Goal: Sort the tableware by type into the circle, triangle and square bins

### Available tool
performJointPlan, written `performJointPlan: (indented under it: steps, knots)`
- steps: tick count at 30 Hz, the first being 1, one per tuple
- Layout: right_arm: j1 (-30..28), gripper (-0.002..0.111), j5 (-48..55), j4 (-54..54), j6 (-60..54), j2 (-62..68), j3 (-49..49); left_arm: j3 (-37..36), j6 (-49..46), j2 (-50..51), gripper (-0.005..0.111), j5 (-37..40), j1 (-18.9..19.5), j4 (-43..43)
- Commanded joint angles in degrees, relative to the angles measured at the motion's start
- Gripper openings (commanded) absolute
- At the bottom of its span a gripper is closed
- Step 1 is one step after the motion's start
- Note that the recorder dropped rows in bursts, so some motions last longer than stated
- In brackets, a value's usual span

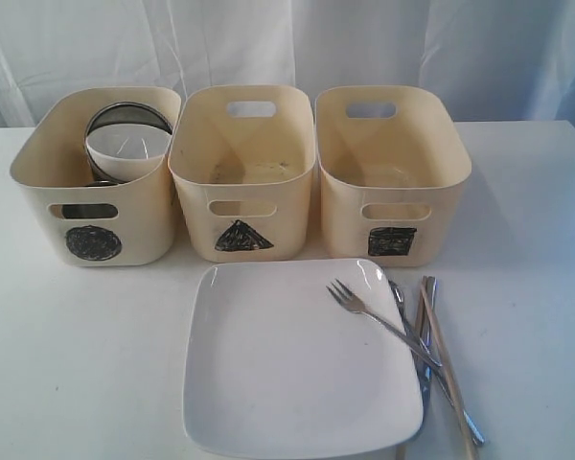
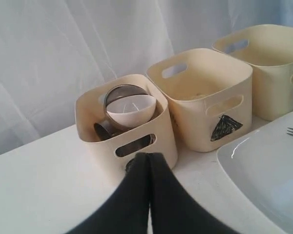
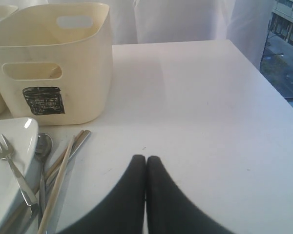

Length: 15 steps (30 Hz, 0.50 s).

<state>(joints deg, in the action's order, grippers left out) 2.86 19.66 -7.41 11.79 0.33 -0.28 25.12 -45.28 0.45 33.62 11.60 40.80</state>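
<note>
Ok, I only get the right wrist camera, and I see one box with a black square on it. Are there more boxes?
Observer: Yes, two more in the same row: a triangle bin in the middle and a circle bin at the far end.
Operator: Is anything inside the circle one?
Observer: Yes, a small white bowl and a steel bowl that stands tilted behind it.
Operator: And what is the other gripper doing?
Observer: The left gripper is shut and holds nothing. It points at the circle bin.
</note>
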Motion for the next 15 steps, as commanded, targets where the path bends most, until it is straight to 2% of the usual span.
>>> performJointPlan:
  steps: [1,12,15]
  knots:
    - [0.0,0.0,-0.5,0.0,-0.4,-0.3,0.3,-0.5,0.6,-0.5,0.0,1.1,-0.3,2.3]
    - [0.0,0.0,-0.5,0.0,-0.4,-0.3,0.3,-0.5,0.6,-0.5,0.0,-0.1,-0.3,-1.6]
    - [0.0,0.0,-0.5,0.0,-0.4,-0.3,0.3,-0.9,2.4,-0.5,0.0,-0.9,-0.3,-6.1]
